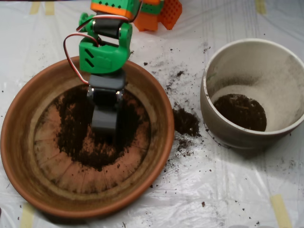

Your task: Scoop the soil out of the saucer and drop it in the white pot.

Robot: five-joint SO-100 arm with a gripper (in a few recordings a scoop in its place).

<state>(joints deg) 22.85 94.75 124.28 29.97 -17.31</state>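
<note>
The terracotta saucer (28, 156) fills the left half of the overhead view. Dark soil (80, 137) lies in a patch over the middle of its base, with thin smears around it. My grey scoop (104, 124) hangs from the green arm (102, 52) and points down at a slant into that patch, its tip at or in the soil. The white pot (285, 71) stands to the right, apart from the saucer, with a small dark heap of soil (241, 111) on its bottom and a dusty inner wall.
A clump of spilled soil (186, 122) lies on the white sheet between saucer and pot, with crumbs scattered around it. The arm's orange base (152, 12) stands at the top edge. Tape strips (281, 211) hold the sheet down.
</note>
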